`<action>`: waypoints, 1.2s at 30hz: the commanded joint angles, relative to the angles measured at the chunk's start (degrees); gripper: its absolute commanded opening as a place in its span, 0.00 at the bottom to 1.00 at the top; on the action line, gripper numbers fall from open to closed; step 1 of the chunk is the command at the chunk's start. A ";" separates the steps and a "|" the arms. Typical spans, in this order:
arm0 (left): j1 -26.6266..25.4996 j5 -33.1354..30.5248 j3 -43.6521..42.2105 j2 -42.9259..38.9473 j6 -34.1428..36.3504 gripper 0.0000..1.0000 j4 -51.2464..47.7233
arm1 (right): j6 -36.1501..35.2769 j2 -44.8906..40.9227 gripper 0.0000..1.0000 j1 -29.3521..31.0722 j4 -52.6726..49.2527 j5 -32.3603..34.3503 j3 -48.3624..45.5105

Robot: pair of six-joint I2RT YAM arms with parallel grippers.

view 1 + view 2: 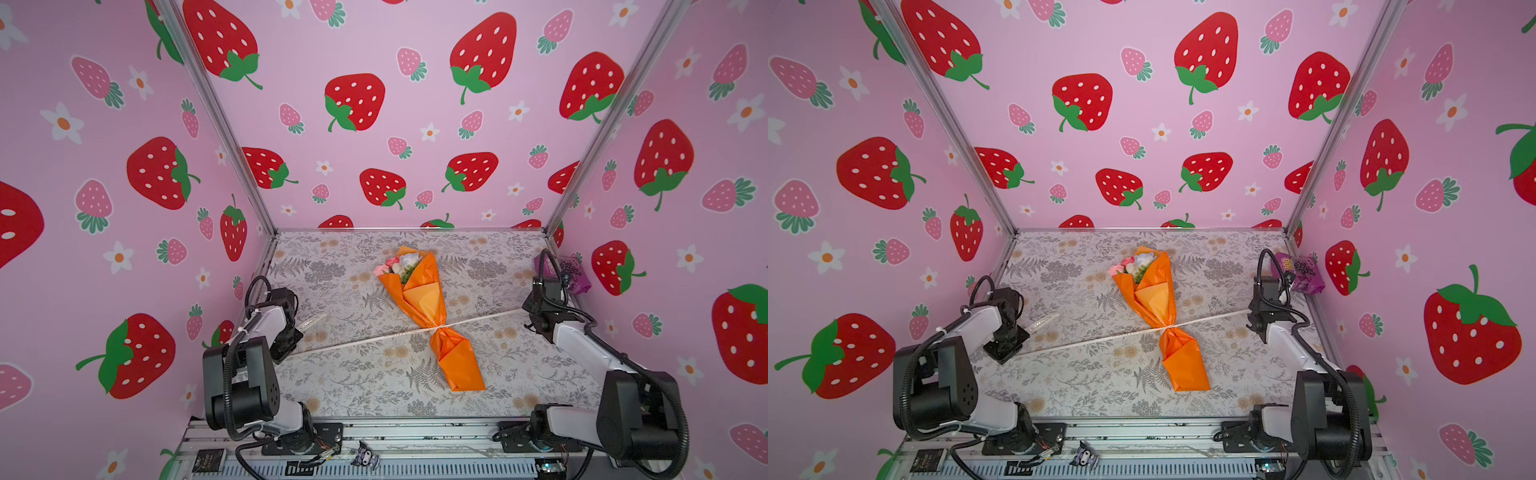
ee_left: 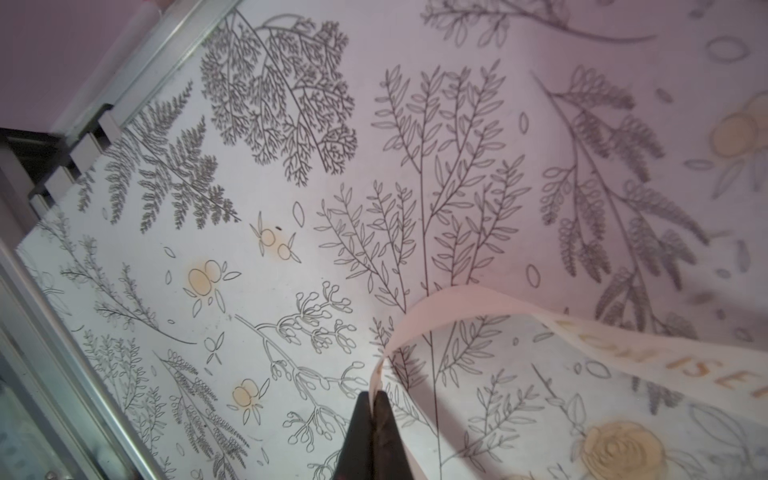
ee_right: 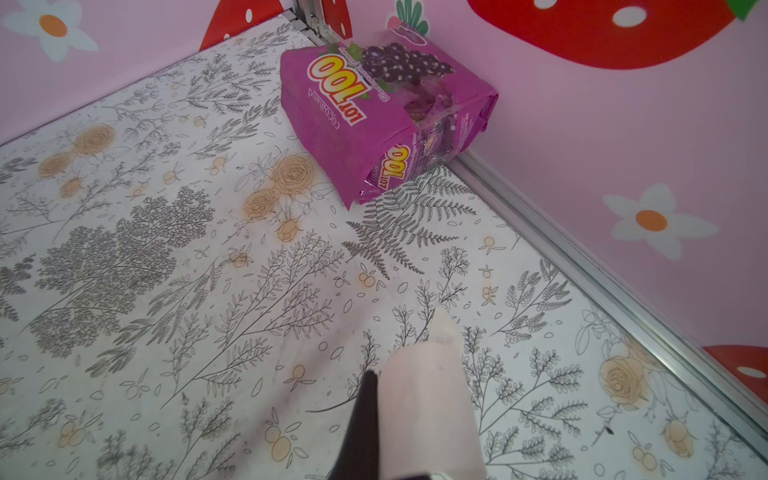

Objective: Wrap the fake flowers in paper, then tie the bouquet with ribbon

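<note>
- The bouquet lies flat in the middle of the table, slanted: its flower heads point to the far side and a little left, and its wrapped foot points near and a little right.
- In both top views the pink, white and pale blooms peep out of the far mouth of the orange paper.
- A cream ribbon runs in one straight, taut line across the table from my left side to my right, rising towards the far right.
- It crosses the bouquet below the middle, where the paper is squeezed into a narrow waist. I cannot tell whether a knot sits there.
- My left claw is clenched on the ribbon, its two dark tips pressed together with the band pinched between them. Gold letters show on the band as it curls away.
- A short loose end lies on the table just beside my left claw, on its far right.
- My right claw is clenched too, grasping the ribbon, which covers one finger, at the right edge of the table.
- A purple snack packet sits in the far right corner against the strawberry wall, well apart from the bouquet.
</note>
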 commanded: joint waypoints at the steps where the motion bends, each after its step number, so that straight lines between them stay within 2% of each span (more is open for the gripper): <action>1: -0.49 -16.32 3.04 0.42 -2.04 0.00 -4.81 | -3.71 0.47 0.00 -3.49 1.47 8.85 2.88; 5: -1.25 -18.61 3.15 0.27 -2.86 0.00 -5.94 | -4.82 0.38 0.00 -5.66 1.76 11.11 2.84; 8: -1.23 -19.03 3.38 0.68 -2.86 0.00 -6.17 | -4.17 0.45 0.00 -9.21 1.23 8.25 2.97; 12: -1.04 -18.44 4.17 0.71 -2.20 0.00 -6.22 | -5.31 0.02 0.00 -9.74 1.08 6.00 3.25; 13: -1.24 -17.97 4.00 0.18 -1.78 0.00 -5.63 | -5.51 -0.46 0.00 -9.66 1.98 3.47 2.91; 16: -2.94 -11.21 3.31 -2.41 3.60 0.00 -0.09 | -7.25 -1.47 0.00 -8.53 2.14 -6.77 2.84; 18: -4.05 -12.55 4.30 -4.56 3.57 0.00 -1.53 | -6.42 -3.25 0.00 -6.34 1.10 -8.90 2.21; 21: -4.03 -0.33 2.54 -8.95 9.57 0.00 6.41 | -6.56 -7.48 0.00 -4.57 2.93 -18.42 -0.56; 22: -4.31 1.40 2.80 -9.64 10.24 0.00 7.02 | -7.12 -8.34 0.00 -4.41 3.54 -22.57 -1.15; 23: -4.51 2.49 3.61 -10.12 10.91 0.07 6.96 | -7.72 -8.70 0.00 -4.33 3.64 -26.70 -1.40; 25: -4.56 4.49 5.81 -10.55 11.66 0.28 5.84 | -8.40 -8.04 0.04 -3.76 1.49 -32.05 -0.37; 27: -5.15 5.95 7.52 -11.10 12.45 0.50 4.76 | -8.22 -7.31 0.26 -3.33 -1.14 -32.45 1.07; 29: -5.59 5.68 8.69 -11.80 12.48 0.70 3.04 | -7.64 -7.24 0.40 -3.29 -4.66 -29.21 3.22; 32: -5.58 5.99 9.41 -12.48 12.31 0.84 0.71 | -6.34 -8.78 0.50 -3.27 -7.43 -24.56 4.83; 33: -5.61 5.99 9.74 -12.55 12.26 0.94 -0.37 | -5.66 -9.05 0.51 -3.35 -9.31 -23.11 5.80; 34: -5.61 6.48 9.76 -12.81 12.29 0.95 -1.16 | -5.27 -9.03 0.51 -3.35 -11.01 -22.39 6.87; 36: -5.82 10.75 9.26 -13.81 13.03 0.94 -0.88 | -6.54 -8.54 0.56 -3.46 -13.59 -25.93 8.96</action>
